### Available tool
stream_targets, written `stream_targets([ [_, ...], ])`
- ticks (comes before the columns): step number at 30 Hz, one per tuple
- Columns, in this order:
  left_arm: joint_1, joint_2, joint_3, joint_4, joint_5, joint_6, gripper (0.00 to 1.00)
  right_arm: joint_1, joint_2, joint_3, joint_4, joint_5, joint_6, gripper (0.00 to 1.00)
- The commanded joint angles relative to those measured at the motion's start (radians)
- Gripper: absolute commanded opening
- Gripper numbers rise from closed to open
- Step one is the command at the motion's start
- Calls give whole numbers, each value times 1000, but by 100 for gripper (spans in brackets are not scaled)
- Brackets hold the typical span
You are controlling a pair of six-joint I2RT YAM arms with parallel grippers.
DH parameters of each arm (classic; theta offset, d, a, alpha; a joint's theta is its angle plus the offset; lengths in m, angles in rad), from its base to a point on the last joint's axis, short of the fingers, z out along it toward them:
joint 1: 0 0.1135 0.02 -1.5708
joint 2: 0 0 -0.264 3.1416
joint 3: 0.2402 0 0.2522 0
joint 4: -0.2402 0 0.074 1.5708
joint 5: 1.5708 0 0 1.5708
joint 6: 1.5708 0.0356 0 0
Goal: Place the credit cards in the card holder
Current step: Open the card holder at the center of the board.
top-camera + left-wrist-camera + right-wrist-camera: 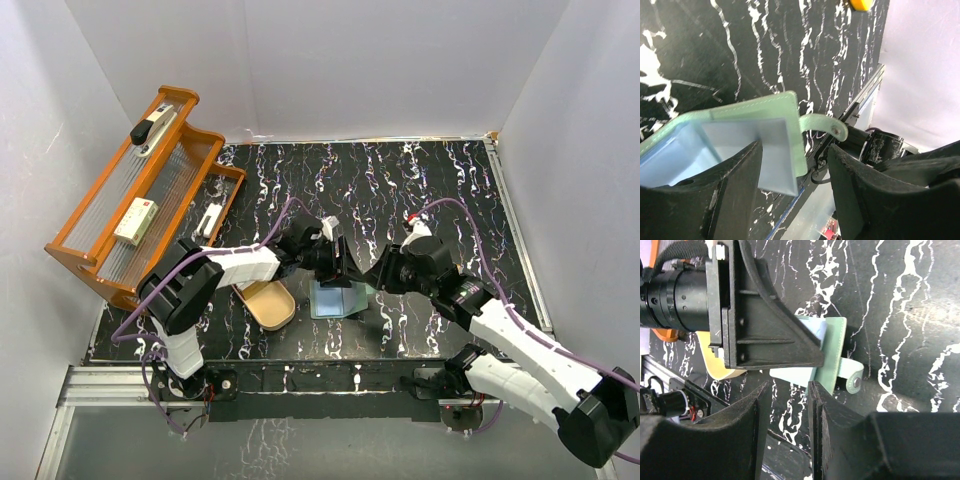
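Left wrist view. The left gripper stands open, its jaws straddling a corner of the unfolded card holder without apparently clamping it. The finger at 3 o'clock is clear of the snap tab. A pale blue panel projects past the holder's edge at 6 o'clock; whether it is a credit card or pocket lining cannot be told. In the right wrist view, the right gripper is narrowly parted and empty, just beside the left finger. Probable hazards: the crowded grippers colliding; the unclamped holder sliding on the glossy counter or folding shut; the panel slipping out. A tan dish lies at the holder's 9 o'clock.
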Motion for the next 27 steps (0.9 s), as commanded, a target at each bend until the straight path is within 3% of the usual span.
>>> stream_targets([
  [1,-6,14,86,-44,-3,33,54,43,21,-7,121,-8,26,32],
  [18,-6,69,169,-105,-6,47,55,203,184,-34,224,140,23,32],
  [27,20,-16,244,-402,-150,94,60,213,225,-107,263,223,25,30],
])
